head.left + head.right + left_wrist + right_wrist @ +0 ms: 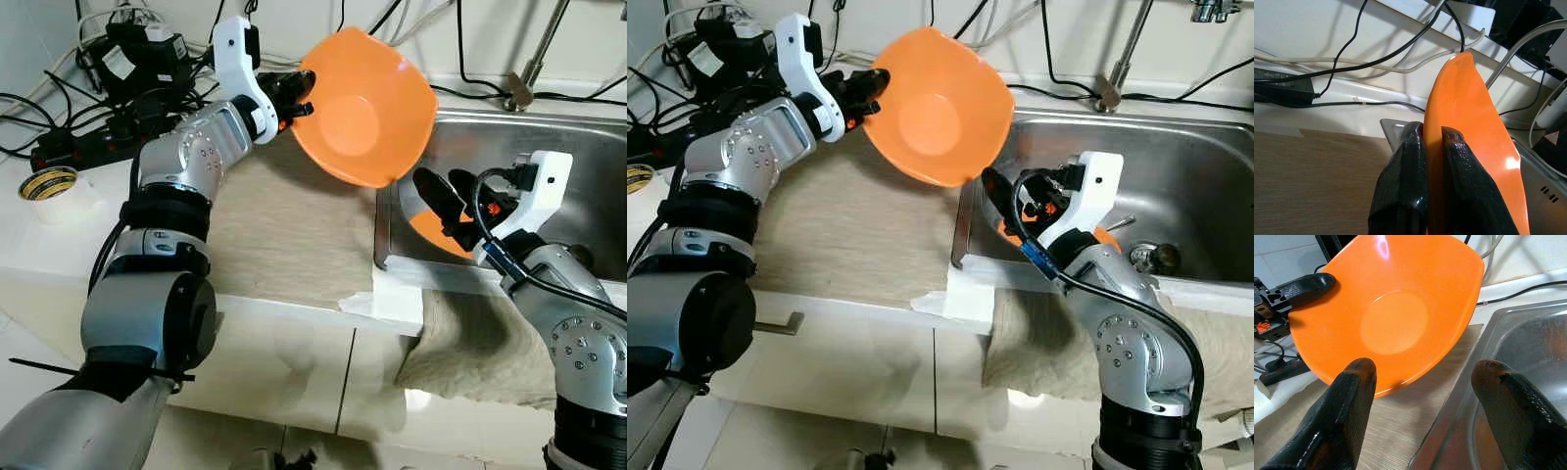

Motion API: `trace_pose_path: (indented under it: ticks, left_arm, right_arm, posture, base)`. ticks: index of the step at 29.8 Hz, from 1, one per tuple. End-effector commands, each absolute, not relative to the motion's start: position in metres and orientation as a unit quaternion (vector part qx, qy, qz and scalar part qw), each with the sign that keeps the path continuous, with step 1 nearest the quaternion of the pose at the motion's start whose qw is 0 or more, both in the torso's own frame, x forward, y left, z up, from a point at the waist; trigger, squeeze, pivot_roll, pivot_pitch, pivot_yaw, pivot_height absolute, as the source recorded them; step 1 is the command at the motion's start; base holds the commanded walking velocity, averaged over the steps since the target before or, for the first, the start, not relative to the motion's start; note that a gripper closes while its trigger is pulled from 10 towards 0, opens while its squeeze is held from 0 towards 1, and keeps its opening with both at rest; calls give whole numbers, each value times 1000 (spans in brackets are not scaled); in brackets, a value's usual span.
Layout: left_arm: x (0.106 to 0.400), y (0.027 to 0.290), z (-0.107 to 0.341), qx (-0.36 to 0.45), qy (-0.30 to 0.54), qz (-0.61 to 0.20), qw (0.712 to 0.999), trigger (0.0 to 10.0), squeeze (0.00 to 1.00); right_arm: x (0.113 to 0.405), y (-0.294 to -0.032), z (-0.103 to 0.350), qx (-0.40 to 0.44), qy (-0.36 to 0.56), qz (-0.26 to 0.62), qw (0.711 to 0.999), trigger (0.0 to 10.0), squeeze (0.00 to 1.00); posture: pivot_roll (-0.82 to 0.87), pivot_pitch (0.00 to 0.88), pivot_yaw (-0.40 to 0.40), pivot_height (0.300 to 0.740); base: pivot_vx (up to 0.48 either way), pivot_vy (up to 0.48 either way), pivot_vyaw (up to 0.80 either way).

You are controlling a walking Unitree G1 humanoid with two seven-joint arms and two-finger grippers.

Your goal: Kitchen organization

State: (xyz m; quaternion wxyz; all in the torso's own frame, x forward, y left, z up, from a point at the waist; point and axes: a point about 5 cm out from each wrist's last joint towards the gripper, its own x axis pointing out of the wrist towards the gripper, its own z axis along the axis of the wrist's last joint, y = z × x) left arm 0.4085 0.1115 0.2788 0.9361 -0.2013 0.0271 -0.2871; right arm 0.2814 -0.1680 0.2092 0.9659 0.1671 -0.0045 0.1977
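Observation:
An orange bowl (pixel 367 108) hangs tilted in the air above the counter's edge by the sink, its hollow facing the front. My left gripper (pixel 299 96) is shut on its rim, one finger inside and one outside (pixel 1400 196). My right gripper (pixel 441 206) stands open at the near left corner of the steel sink (pixel 549 147), just below the bowl, its fingers (pixel 1347 416) spread and apart from it. A second orange thing (pixel 431 231) lies in the sink behind the right gripper, mostly hidden.
A beige mat (pixel 284 235) covers the counter left of the sink. A tape roll (pixel 47 183) and a power strip with cables (pixel 88 137) sit at the far left. The tap (pixel 524 83) rises behind the sink. A cloth (pixel 470 343) hangs over the front edge.

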Motion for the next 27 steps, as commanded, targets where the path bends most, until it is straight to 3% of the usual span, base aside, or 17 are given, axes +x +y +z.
trace_pose_path:
  ticks: [1, 5, 6, 8, 24, 25, 26, 27]
  left_arm:
    - [405, 109, 292, -206, 7, -298, 932, 0, 0]
    - [404, 108, 294, -210, 6, -300, 931, 0, 0]
    - [404, 108, 295, -210, 6, -300, 930, 0, 0]
    - [403, 108, 296, -210, 5, -301, 930, 0, 0]
    - [398, 106, 296, -212, 9, -306, 928, 0, 0]
    - [398, 106, 296, -212, 9, -306, 928, 0, 0]
    - [398, 105, 297, -212, 8, -308, 927, 0, 0]
    - [397, 105, 297, -213, 8, -308, 927, 0, 0]
  right_arm:
    - [287, -173, 207, 174, -3, 174, 969, 10000, 0]
    - [292, -177, 201, 166, 15, 141, 976, 10000, 0]
    - [293, -178, 199, 164, 20, 134, 977, 10000, 992]
    - [295, -180, 198, 161, 24, 126, 979, 10000, 1000]
    - [297, -165, 207, 192, 13, 164, 967, 10000, 1000]
    - [297, -164, 208, 195, 13, 166, 966, 10000, 961]
    - [298, -164, 208, 199, 13, 167, 966, 10000, 0]
    - [298, -163, 208, 202, 13, 167, 965, 10000, 0]
  posture:
    - [-134, 0, 61, 732]
    - [-134, 0, 61, 732]
    - [-134, 0, 61, 732]
    - [-127, 0, 60, 732]
    - [-120, 0, 58, 732]
    - [-120, 0, 58, 732]
    - [-120, 0, 58, 732]
    - [-120, 0, 58, 732]
  base:
    - [0, 0, 0]
    - [0, 0, 0]
    - [0, 0, 0]
    - [0, 0, 0]
    - [0, 0, 0]
    - [0, 0, 0]
    - [0, 0, 0]
    - [0, 0, 0]
